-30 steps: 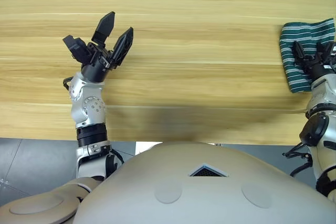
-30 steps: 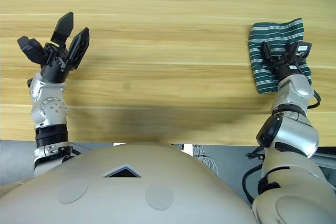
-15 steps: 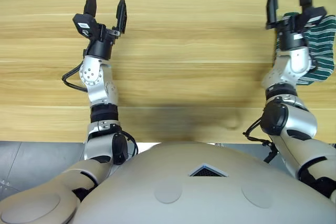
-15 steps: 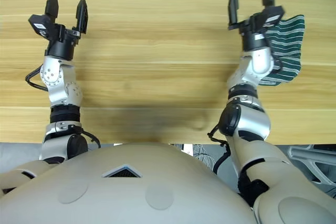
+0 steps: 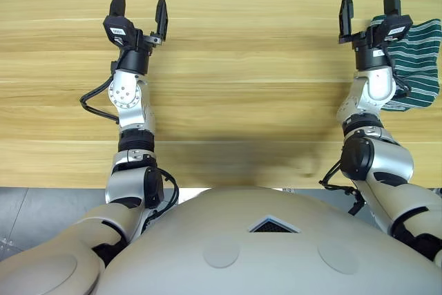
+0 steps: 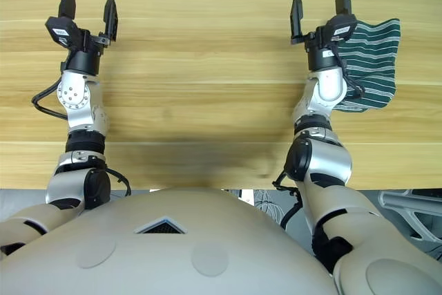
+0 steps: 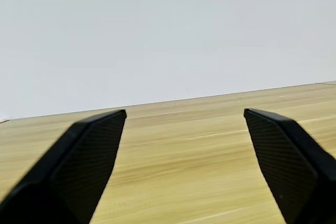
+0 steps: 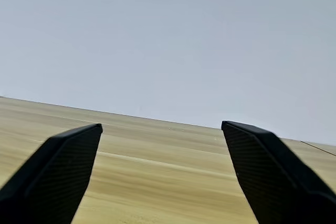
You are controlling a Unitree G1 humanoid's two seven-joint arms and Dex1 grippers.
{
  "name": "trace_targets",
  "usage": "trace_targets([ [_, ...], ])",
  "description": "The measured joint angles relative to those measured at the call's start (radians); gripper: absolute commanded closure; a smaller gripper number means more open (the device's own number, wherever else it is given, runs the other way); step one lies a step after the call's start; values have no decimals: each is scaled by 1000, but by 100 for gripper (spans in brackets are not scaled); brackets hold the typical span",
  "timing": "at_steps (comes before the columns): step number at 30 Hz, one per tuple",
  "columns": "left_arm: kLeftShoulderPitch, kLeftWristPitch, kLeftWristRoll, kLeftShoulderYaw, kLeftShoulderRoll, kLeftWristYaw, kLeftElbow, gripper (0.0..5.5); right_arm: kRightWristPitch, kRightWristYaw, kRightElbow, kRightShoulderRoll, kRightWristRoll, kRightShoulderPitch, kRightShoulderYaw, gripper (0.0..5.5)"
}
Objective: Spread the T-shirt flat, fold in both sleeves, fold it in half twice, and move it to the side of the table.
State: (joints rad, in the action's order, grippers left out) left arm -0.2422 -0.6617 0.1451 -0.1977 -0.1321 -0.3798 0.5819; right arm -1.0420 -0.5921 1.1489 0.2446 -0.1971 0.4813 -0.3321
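Note:
A folded green T-shirt with white stripes (image 5: 414, 60) lies at the right side of the wooden table (image 5: 248, 74). My right gripper (image 5: 366, 6) is raised beside the shirt's left edge, open and holding nothing. Over the left part of the table my left gripper (image 5: 139, 5) points the same way, also open and empty. In the left wrist view its two black fingertips (image 7: 94, 145) stand wide apart above bare wood. The right wrist view shows the other pair of fingertips (image 8: 262, 156) spread over the tabletop.
The table's near edge (image 5: 228, 186) runs just in front of the arms, with grey floor (image 5: 41, 219) below it. Bare wood lies between the two arms. A pale wall (image 7: 168, 30) stands beyond the table's far edge.
Both arms turned from tilted poses to pointing straight ahead. The right gripper moved off the shirt to the left; the shirt stayed put.

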Motion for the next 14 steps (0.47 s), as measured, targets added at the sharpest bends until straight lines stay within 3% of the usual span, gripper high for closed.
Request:
trace_targets([
  [8,39,-1,2,2,-11,17,-51,146,-146,87,-222,-26,73,-42,88,126],
  [14,60,1,2,0,-30,34,-95,146,-123,161,-387,-39,124,-103,150,126],
])
